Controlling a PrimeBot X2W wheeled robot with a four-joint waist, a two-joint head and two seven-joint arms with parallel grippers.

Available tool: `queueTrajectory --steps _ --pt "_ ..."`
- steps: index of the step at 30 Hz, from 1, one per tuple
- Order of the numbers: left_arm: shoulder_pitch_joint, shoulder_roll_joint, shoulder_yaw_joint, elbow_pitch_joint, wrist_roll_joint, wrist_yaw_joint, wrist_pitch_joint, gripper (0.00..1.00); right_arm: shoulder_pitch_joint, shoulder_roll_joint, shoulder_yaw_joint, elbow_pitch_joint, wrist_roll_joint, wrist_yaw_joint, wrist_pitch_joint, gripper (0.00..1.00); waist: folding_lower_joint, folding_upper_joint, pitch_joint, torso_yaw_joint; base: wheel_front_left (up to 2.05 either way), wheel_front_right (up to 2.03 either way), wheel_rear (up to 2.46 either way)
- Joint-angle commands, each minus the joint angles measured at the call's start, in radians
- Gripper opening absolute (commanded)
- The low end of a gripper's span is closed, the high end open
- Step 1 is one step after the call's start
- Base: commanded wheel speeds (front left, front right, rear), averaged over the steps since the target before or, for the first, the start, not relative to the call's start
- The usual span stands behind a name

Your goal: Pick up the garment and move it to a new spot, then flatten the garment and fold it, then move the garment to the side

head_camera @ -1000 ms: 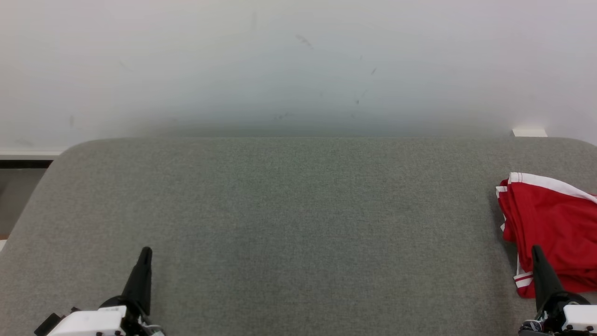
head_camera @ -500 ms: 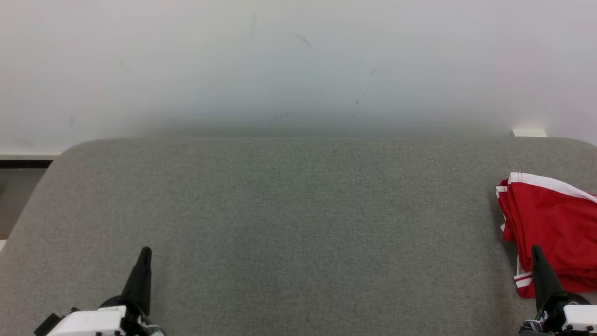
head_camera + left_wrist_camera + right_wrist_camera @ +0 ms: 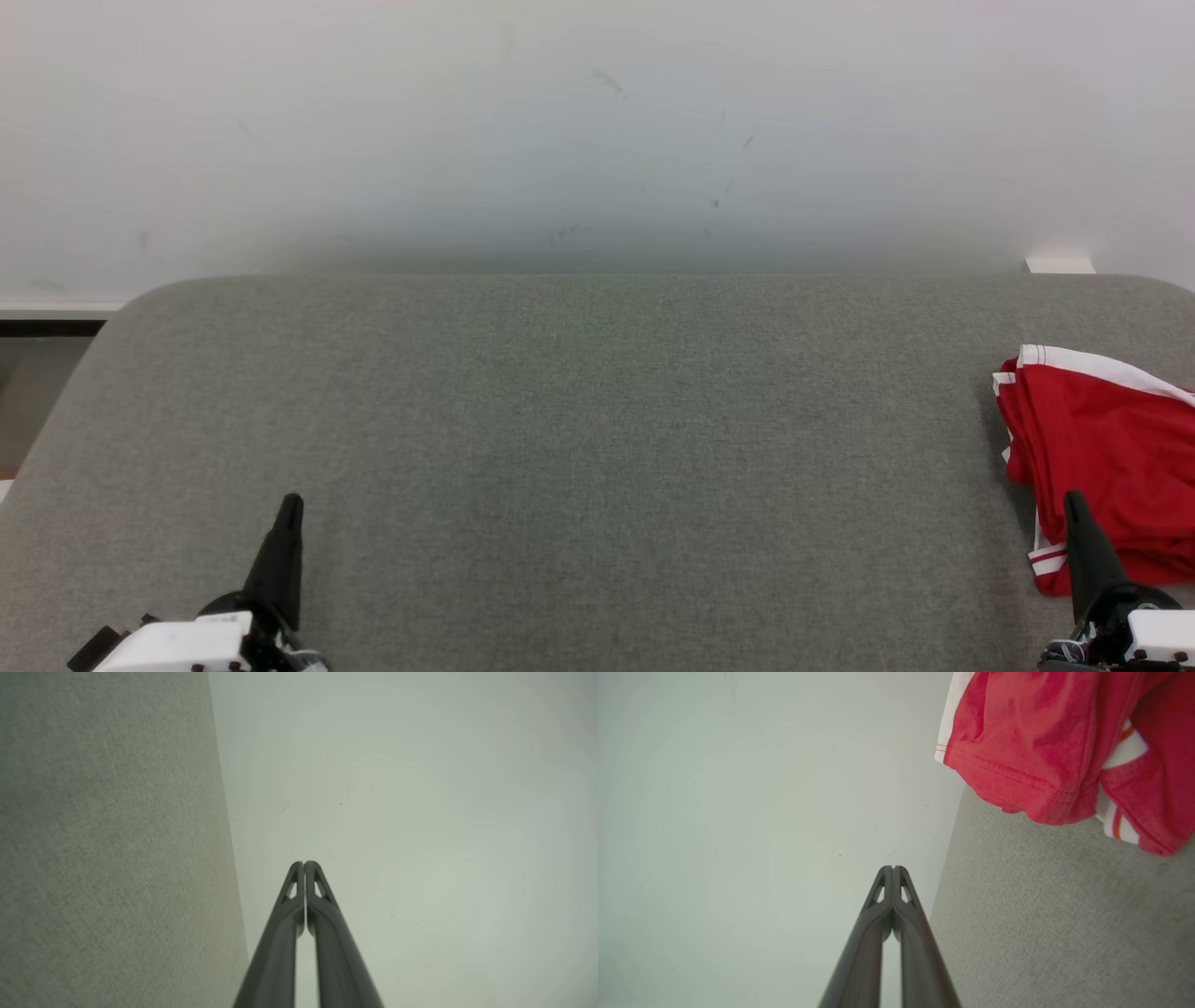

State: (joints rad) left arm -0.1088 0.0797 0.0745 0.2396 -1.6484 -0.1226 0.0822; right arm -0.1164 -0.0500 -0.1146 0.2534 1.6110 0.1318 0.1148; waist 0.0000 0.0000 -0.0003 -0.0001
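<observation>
- Grey felt-like fabric table top with rounded far corners: takes the whole lower half of the head view. Shows as a grey strip down the left of the left wrist view and in the lower right of the right wrist view.
- Plain white wall with a few faint dark scuffs: upper half of the head view, directly behind the table's far edge.
- Red fabric garment with white trim stripes: lying on the table at the far right edge of the head view, mid-height, cut off by the frame. It is bunched in stacked folds, with the white-edged hems facing left. In the right wrist view it sits in the upper right corner, with one fold appearing to overlap the wall behind.
- Left gripper, two long dark fingers on a white wrist: lower left of the head view, over bare table, well apart from the garment. Clenched, with the tips pressed together and nothing between them in the left wrist view.
- Right gripper, same build: lower right of the head view, where its tip overlaps the garment's near-left corner. In the right wrist view the fingers are clear of the cloth. Clenched, tips together, holding nothing.
- Small white block: upper right of the head view, at the table's far edge against the wall.
</observation>
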Motion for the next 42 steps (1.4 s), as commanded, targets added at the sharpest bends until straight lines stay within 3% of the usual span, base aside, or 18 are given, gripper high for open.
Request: queueTrajectory --steps 1,42 --pt "-0.008 0.001 0.004 0.001 0.004 -0.002 0.003 0.00 -0.007 0.000 -0.004 0.000 0.000 -0.002 0.005 0.00 0.0000 0.0000 0.000 0.000 0.00 0.00 0.00" --pt "-0.008 -0.003 0.009 0.001 0.010 -0.002 0.007 0.00 -0.007 0.000 -0.004 0.000 0.000 -0.002 0.005 0.00 0.0000 0.0000 0.000 0.000 0.00 0.00 0.00"
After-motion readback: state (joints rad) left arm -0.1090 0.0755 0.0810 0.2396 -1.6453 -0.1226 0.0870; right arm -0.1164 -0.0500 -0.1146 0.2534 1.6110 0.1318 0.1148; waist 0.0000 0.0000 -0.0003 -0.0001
